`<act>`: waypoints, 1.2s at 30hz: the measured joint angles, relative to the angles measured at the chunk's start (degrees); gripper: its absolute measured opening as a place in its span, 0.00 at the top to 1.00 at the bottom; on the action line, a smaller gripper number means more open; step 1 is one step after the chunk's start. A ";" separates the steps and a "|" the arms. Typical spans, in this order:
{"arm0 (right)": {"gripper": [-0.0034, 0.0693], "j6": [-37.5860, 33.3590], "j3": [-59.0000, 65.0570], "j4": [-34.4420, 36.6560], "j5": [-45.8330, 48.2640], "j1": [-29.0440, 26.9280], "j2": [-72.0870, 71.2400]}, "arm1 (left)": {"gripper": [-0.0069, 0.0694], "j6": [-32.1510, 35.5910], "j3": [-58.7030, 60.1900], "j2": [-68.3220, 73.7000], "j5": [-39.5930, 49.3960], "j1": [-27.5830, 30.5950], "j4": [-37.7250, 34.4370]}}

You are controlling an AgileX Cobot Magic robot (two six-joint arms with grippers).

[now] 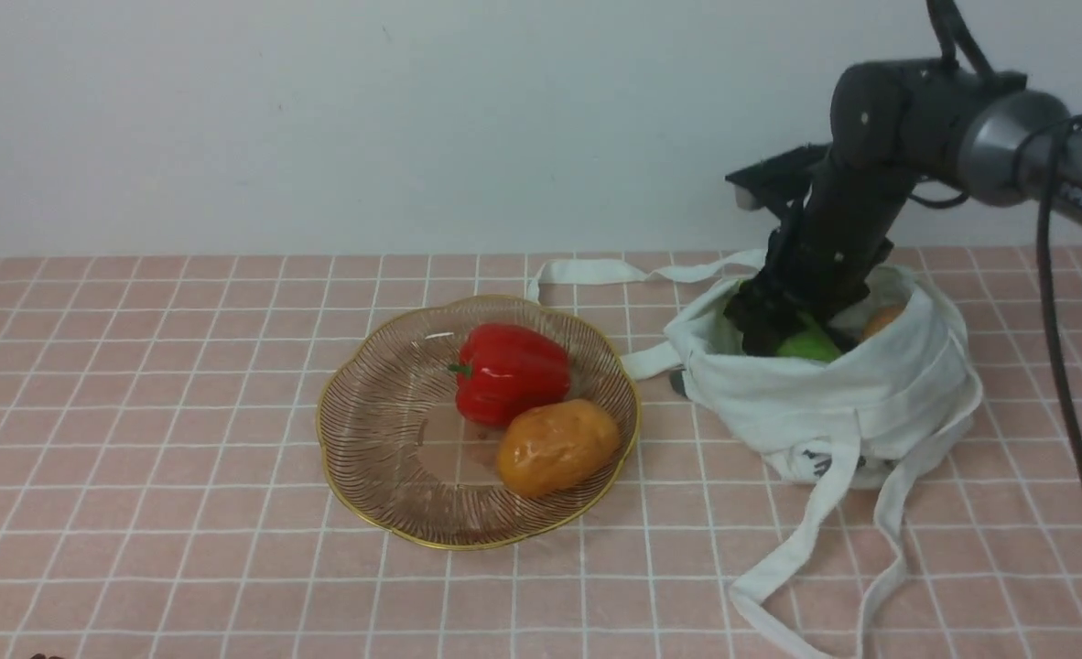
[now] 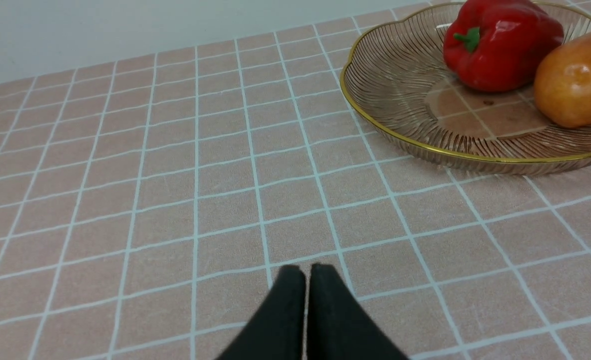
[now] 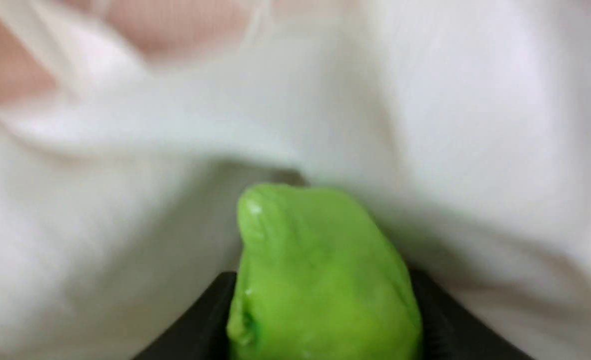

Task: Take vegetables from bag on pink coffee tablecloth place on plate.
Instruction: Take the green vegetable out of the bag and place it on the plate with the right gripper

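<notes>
The white bag point(image 1: 834, 403) lies on the pink tablecloth point(image 1: 138, 412) at the right. My right gripper point(image 1: 779, 334) reaches into its open mouth and is shut on the green gourd point(image 1: 808, 345), which fills the right wrist view point(image 3: 320, 280) between the black fingers point(image 3: 195, 330). A small orange vegetable point(image 1: 881, 320) shows in the bag behind it. The eggplant is hidden. The glass plate point(image 1: 385, 412) holds a red pepper point(image 1: 512, 371) and an orange-yellow vegetable point(image 1: 557, 446). My left gripper point(image 2: 306, 272) is shut and empty, well above bare cloth, short of the plate point(image 2: 390, 90).
The bag's long white straps point(image 1: 816, 540) trail over the cloth in front of the bag, and another strap point(image 1: 614, 271) lies behind the plate. A white wall point(image 1: 413, 119) stands at the table's far edge.
</notes>
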 joint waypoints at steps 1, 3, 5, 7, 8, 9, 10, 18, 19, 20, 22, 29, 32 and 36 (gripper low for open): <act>0.46 0.38 -1.04 0.00 0.00 0.00 -0.22 | 0.92 0.00 0.00 0.00 0.00 0.00 0.00; 0.46 1.45 -2.63 0.00 0.06 0.00 -1.11 | 0.92 0.00 0.00 0.00 0.00 0.00 0.00; 0.46 2.22 -2.88 0.00 0.29 0.00 -1.93 | 0.92 0.00 0.00 0.00 0.00 0.00 0.00; 0.46 3.36 -2.93 0.00 0.61 0.00 -3.06 | 0.92 0.00 0.00 0.00 0.00 0.00 0.00; 0.46 4.04 -2.93 0.00 0.81 0.00 -3.69 | 0.92 0.00 0.00 0.00 0.00 0.00 0.00; 0.46 4.18 -2.93 0.00 0.81 0.00 -3.83 | 0.92 0.00 0.00 0.00 0.00 0.00 0.00; 0.46 5.50 -2.93 0.50 1.08 0.00 -5.21 | 0.92 0.00 0.00 0.00 0.00 0.00 0.00; 0.46 5.44 -3.13 19.35 1.31 0.60 -12.88 | 0.92 0.00 0.00 0.00 0.00 0.00 0.00; 0.46 4.28 -3.27 21.86 1.31 1.14 -12.94 | 0.92 0.00 0.00 0.00 0.00 0.00 0.00; 0.46 3.39 -3.26 23.06 1.31 1.66 -12.86 | 0.92 0.00 0.00 0.00 0.00 0.00 0.00; 0.46 -0.01 -3.38 29.36 -0.42 5.25 -10.66 | 0.92 0.00 0.00 0.00 0.00 0.00 0.00; 0.46 -2.18 -3.19 28.91 -9.92 14.81 -1.53 | 0.92 0.00 0.00 0.00 0.00 0.00 0.00; 0.46 -2.43 -3.02 28.42 -12.30 16.98 0.86 | 0.92 0.00 0.00 0.00 0.00 0.00 0.00; 0.31 -2.49 -3.02 28.13 -13.34 18.57 1.79 | 0.92 0.00 0.00 0.00 0.00 0.00 0.00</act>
